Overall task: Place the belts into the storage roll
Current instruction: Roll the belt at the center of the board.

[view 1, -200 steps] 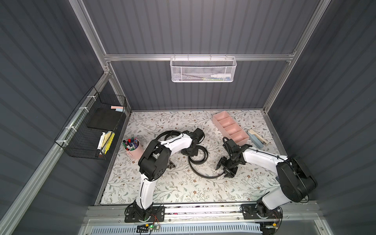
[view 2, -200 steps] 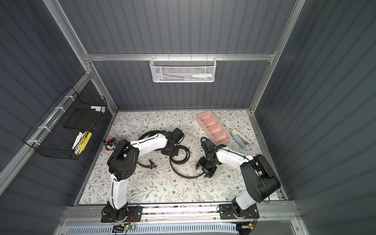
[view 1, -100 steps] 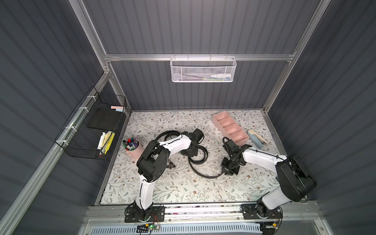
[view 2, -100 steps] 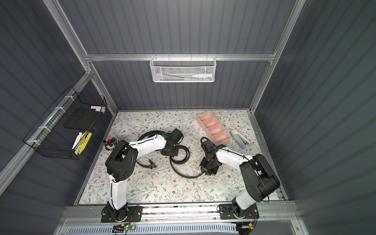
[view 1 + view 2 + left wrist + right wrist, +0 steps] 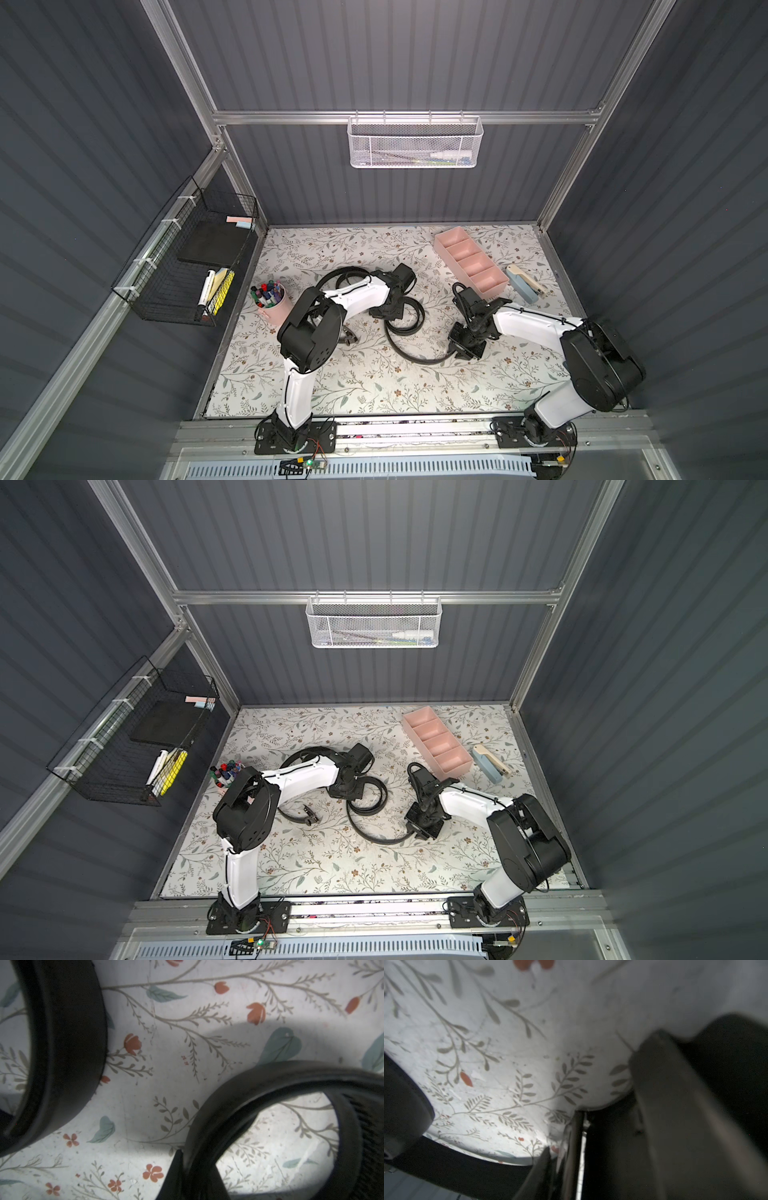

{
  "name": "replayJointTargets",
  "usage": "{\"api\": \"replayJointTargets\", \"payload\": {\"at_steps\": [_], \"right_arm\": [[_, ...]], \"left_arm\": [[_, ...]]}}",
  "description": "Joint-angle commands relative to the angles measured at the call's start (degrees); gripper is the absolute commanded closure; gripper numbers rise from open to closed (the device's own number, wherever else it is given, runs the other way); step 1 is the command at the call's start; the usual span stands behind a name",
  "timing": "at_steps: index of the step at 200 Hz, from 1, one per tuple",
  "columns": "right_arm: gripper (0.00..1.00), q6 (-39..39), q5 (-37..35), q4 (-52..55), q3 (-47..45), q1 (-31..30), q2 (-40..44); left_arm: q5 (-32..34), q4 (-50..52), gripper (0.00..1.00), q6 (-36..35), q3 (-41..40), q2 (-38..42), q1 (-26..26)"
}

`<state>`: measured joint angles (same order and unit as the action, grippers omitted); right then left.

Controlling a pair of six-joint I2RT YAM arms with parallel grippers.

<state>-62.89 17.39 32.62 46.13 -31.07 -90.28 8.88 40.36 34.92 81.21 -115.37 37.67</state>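
Between jaws of right gripper [image 5: 458, 354], just clamped from wide, sits coiled belt [image 5: 421, 315] tail; left gripper [image 5: 388, 311] pinches its coil. Grab done, coiling next; storage roll [image 5: 471, 264] empty behind it.

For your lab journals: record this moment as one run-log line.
left hand: shut on coiled belt | right hand: at its tail, grip unclear | storage roll: empty
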Motion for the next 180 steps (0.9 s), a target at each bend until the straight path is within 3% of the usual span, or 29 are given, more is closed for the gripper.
{"api": "replayJointTargets", "payload": {"at_steps": [1, 43, 94, 158, 180], "right_arm": [[0.86, -1.3, -1.52, 1.94, -0.89, -0.48, -0.41], [0.98, 4.01, -7.31, 8.68, -0.67, -0.02, 3.53], [1.0, 7.35, -9.65, 12.15, -3.47, 1.11, 7.61], [1.0, 12.98, -12.33, 17.49, -4.96, 5.73, 12.05], [1.0, 15.73, -14.39, 19.38, -4.04, 7.42, 13.06]], "left_arm": [[-2.82, 4.65, 0.82, 1.53, -2.92, -2.45, 0.39], [-0.61, 6.24, 0.74, -0.64, -0.56, -4.71, -0.33], [0.66, 6.55, 0.7, -2.76, 1.87, -7.2, -1.63], [2.82, 7.99, 0.77, -8.23, 6.24, -10.53, -3.51], [1.07, 7.33, 0.91, -9.91, 5.91, -10.59, -4.21]]}}
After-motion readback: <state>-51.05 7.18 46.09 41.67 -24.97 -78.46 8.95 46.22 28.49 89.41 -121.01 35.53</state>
